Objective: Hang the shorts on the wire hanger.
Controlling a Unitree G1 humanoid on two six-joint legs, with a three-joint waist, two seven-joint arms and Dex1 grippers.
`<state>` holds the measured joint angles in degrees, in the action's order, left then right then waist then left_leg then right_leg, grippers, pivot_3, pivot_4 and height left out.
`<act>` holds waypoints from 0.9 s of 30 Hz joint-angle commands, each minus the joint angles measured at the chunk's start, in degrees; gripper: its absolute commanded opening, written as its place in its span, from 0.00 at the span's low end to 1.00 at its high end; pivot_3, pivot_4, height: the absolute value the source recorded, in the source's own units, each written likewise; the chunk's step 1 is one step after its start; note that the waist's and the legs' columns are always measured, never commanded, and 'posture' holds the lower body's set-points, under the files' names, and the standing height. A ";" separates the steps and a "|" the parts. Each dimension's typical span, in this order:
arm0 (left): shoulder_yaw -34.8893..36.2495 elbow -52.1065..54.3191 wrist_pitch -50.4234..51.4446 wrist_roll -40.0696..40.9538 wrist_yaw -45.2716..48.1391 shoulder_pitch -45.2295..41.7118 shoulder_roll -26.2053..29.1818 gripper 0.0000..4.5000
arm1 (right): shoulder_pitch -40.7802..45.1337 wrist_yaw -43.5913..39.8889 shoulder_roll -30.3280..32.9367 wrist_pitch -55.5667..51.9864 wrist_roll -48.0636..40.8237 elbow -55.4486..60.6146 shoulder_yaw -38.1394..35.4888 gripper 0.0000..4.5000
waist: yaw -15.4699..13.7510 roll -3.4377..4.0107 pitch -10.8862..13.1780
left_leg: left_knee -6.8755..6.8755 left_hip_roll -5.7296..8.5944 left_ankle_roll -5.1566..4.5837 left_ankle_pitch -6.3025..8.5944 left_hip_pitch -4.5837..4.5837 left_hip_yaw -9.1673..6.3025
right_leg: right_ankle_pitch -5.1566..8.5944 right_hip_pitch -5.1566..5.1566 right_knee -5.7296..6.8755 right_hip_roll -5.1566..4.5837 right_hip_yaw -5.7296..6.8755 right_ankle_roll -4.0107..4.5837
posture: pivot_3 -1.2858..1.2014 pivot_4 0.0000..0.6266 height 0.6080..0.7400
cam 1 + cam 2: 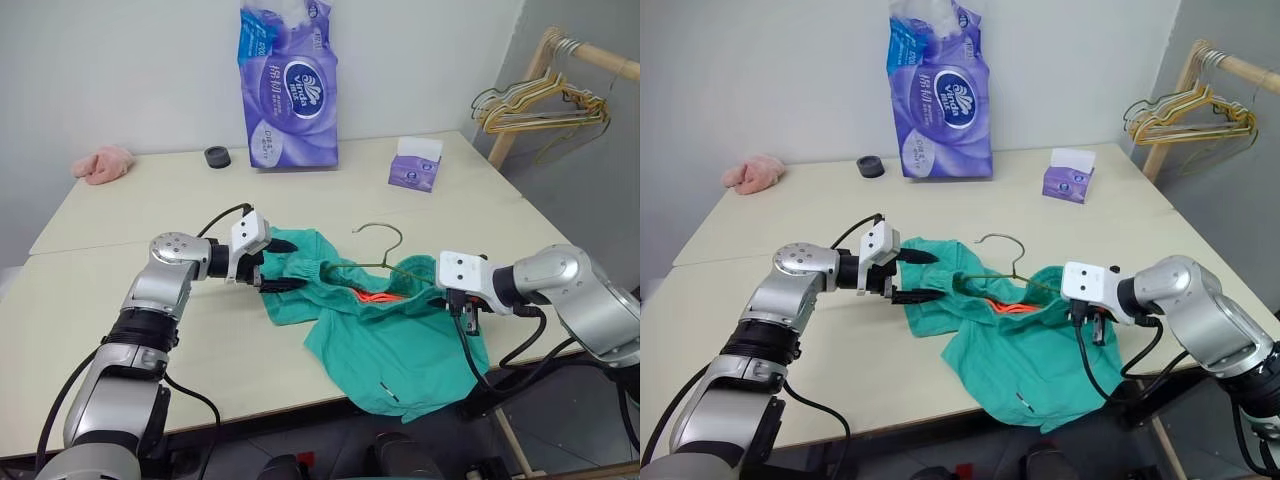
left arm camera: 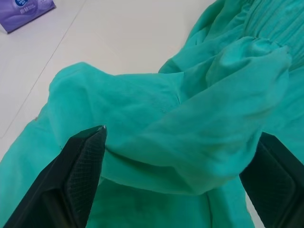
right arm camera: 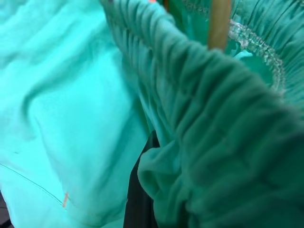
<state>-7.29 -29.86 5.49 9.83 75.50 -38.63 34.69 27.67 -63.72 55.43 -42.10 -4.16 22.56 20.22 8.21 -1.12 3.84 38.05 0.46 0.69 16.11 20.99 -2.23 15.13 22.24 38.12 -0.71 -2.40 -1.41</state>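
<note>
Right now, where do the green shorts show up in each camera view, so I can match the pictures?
Left eye view: the shorts lie at the table's near edge, centre-right, between both arms.
Right eye view: same spot, slightly right of centre.
Left wrist view: teal cloth bunched between the open left hand's fingers.
Right wrist view: the gathered waistband, close up.
Shared landmark: the wire hanger, tucked into the waistband.

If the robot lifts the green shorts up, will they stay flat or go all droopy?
Probably droopy. The shorts lie crumpled in soft folds, and one leg already sags over the table edge. They look light too. The gathered waistband bunches where the right gripper pinches it, so it would likely stretch rather than hold shape.
</note>
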 commanded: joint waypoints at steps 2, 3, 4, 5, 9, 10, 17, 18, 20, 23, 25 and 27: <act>1.52 -0.74 0.48 0.38 -1.32 -1.92 -0.13 0.95 | -1.06 -0.60 1.36 -1.08 -2.81 2.19 -4.58 0.00 | 0.00 0.00 0.00 | 0.00 0.00 0.00 0.00 0.01 0.00 | 0.00 0.00 0.00 0.00 0.00 0.00 | 0.44 0.04 1.00; 1.67 -1.67 0.29 -0.12 -2.24 -2.33 0.00 0.95 | -1.48 -0.51 1.37 -1.30 -3.42 2.22 -5.23 0.00 | 0.04 0.00 0.00 | 0.00 0.00 0.00 0.00 0.00 -0.01 | 0.00 0.00 0.00 0.00 0.01 0.00 | 0.44 0.03 1.00; 1.88 -2.34 0.16 -0.37 -3.04 -2.60 0.01 0.98 | -1.78 -0.34 1.27 -1.50 -3.82 2.22 -5.71 0.00 | 0.04 0.00 0.00 | 0.00 0.00 0.00 0.00 0.00 -0.01 | 0.00 0.00 0.01 0.00 0.01 0.00 | 0.44 0.03 1.00; 2.11 -2.80 0.30 -0.26 -3.47 -2.82 -0.08 0.98 | -2.01 -0.15 1.13 -1.64 -4.16 2.22 -6.07 0.00 | 0.07 0.00 0.00 | 0.00 0.00 0.00 0.00 -0.01 -0.01 | 0.00 0.00 0.02 0.00 0.01 0.00 | 0.44 0.03 1.00; 2.36 -1.78 1.48 1.23 -2.84 -2.83 -0.55 0.98 | -2.38 0.48 0.43 -1.99 -5.30 2.26 -6.42 0.00 | 0.09 0.00 0.00 | -0.01 -0.01 0.00 0.00 0.00 -0.01 | 0.00 0.00 0.01 0.00 0.02 0.00 | 0.44 0.03 1.00; 2.42 -1.27 1.89 1.64 -2.53 -2.73 -0.63 0.98 | -2.40 0.57 0.29 -2.07 -5.48 2.32 -6.44 0.00 | 0.09 0.00 0.00 | -0.01 -0.01 0.00 0.00 0.00 -0.01 | 0.00 0.00 0.01 0.00 0.02 0.00 | 0.44 0.03 1.00; 2.23 -2.86 -5.12 -1.45 -5.06 -2.32 0.18 0.98 | -2.63 0.98 0.17 -1.90 -6.32 2.29 -6.80 0.00 | 0.02 0.00 0.00 | -0.01 -0.01 0.00 0.00 0.00 -0.02 | 0.00 0.00 0.02 0.00 0.01 0.01 | 0.44 0.03 1.00; 2.11 -3.57 -5.77 -1.65 -4.71 -2.46 0.34 0.98 | -2.62 1.01 0.25 -1.84 -6.39 2.28 -6.82 0.00 | -0.03 0.00 0.00 | -0.01 -0.01 0.00 0.00 0.00 -0.02 | -0.01 0.00 0.01 0.00 0.01 0.01 | 0.44 0.03 1.00; 2.08 -5.89 -8.32 -2.80 -5.46 -3.06 0.94 0.98 | -2.80 1.10 0.58 -1.59 -6.53 2.21 -7.11 0.00 | -0.03 0.00 0.00 | -0.01 -0.01 0.00 0.00 0.00 -0.01 | -0.01 0.00 0.02 -0.02 0.01 0.01 | 0.44 0.03 1.00; 3.00 -10.43 -11.77 -4.35 -8.61 -4.89 1.49 0.98 | -3.26 1.59 0.80 -2.14 -7.40 2.21 -8.28 0.00 | -0.02 -0.01 0.00 | -0.01 -0.01 0.00 0.00 0.00 -0.01 | -0.01 0.01 0.02 -0.02 0.02 0.01 | 0.44 0.03 1.00; 4.35 -13.60 -12.96 -4.30 -10.94 -6.56 1.72 0.98 | -3.81 2.09 0.40 -3.44 -8.63 2.34 -9.90 0.00 | -0.03 -0.01 0.00 | -0.01 0.00 0.00 0.00 0.00 -0.01 | -0.01 0.01 0.01 -0.01 0.02 0.01 | 0.44 0.03 1.00; 4.91 -15.82 -14.19 -4.49 -11.72 -7.70 2.22 0.98 | -4.35 2.47 0.31 -4.47 -9.63 2.53 -10.99 0.00 | -0.03 -0.01 0.00 | -0.01 -0.01 0.00 0.00 0.01 -0.02 | -0.01 0.01 0.01 -0.01 0.03 0.01 | 0.44 0.03 1.00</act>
<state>-4.15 -45.27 -6.80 5.33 64.98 -44.12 35.95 23.15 -61.87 55.52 -45.94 -12.63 23.50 12.07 8.18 -1.13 3.84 38.04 0.45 0.69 16.11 21.00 -2.25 15.12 22.24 38.13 -0.73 -2.37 -1.40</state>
